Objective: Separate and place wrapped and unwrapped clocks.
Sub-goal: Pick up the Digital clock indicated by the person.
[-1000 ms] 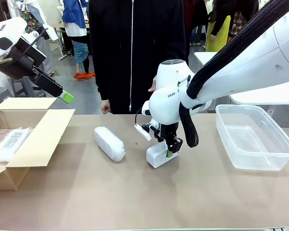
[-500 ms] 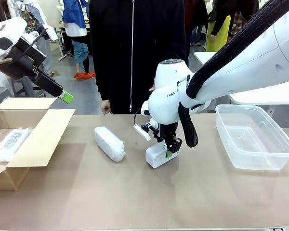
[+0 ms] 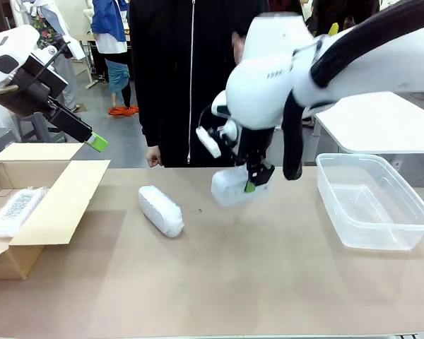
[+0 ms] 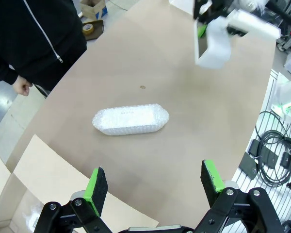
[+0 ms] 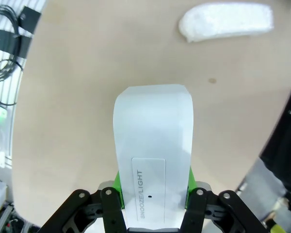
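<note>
Front view: the right pincer point(image 3: 253, 180) pinches the bare clock point(image 3: 230, 189) clear of the counter point(image 3: 212, 282), likely to carry it to the clear tub point(image 3: 374, 205). One wrapped clock point(image 3: 160, 210) lies on the counter. A second wrapped clock point(image 3: 14, 210) sits in the cardboard box point(image 3: 63, 198).

Left wrist view: the left pincer point(image 4: 153, 180) hangs spread above the cardboard box's edge.

Right wrist view: the picture's bottom edge cuts off the bare clock's gripped end.
</note>
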Robot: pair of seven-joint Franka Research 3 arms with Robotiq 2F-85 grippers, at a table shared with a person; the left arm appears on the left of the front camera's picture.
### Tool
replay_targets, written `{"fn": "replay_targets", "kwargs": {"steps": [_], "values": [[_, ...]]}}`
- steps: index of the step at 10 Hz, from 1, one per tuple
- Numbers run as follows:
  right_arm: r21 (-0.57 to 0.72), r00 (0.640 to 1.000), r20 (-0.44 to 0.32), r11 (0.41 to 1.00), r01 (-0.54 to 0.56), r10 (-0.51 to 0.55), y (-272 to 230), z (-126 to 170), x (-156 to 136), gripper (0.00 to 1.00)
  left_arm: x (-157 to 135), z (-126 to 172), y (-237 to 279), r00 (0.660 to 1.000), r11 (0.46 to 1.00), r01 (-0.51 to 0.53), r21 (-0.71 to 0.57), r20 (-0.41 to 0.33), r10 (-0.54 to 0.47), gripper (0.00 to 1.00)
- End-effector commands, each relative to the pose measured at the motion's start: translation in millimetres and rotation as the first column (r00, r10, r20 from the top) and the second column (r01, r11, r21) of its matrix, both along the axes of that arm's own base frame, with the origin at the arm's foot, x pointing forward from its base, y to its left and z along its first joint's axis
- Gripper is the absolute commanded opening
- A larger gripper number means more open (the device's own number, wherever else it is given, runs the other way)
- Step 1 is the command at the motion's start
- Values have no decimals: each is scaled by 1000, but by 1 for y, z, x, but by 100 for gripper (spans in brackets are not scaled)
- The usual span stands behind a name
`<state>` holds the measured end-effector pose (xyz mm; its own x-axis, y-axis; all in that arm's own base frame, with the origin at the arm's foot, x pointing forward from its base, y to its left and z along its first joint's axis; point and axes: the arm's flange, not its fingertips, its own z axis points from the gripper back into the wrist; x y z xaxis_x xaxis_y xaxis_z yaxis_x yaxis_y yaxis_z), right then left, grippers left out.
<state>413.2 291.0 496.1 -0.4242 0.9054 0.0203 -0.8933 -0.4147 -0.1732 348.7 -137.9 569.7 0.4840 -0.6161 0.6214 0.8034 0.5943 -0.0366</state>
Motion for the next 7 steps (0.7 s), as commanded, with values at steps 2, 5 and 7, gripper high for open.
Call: {"fn": "replay_targets", "kwargs": {"steps": [2, 5, 7], "values": [[24, 998, 58, 1000, 19, -20, 4, 36, -23, 17, 0, 0, -2, 1000, 1000, -17, -3, 6, 17, 100], [31, 997, 74, 999, 6, -8, 4, 48, -26, 17, 0, 0, -2, 1000, 1000, -17, -3, 6, 17, 100], [31, 997, 74, 999, 6, -8, 4, 48, -26, 17, 0, 0, -2, 1000, 1000, -17, -3, 6, 17, 100]]}}
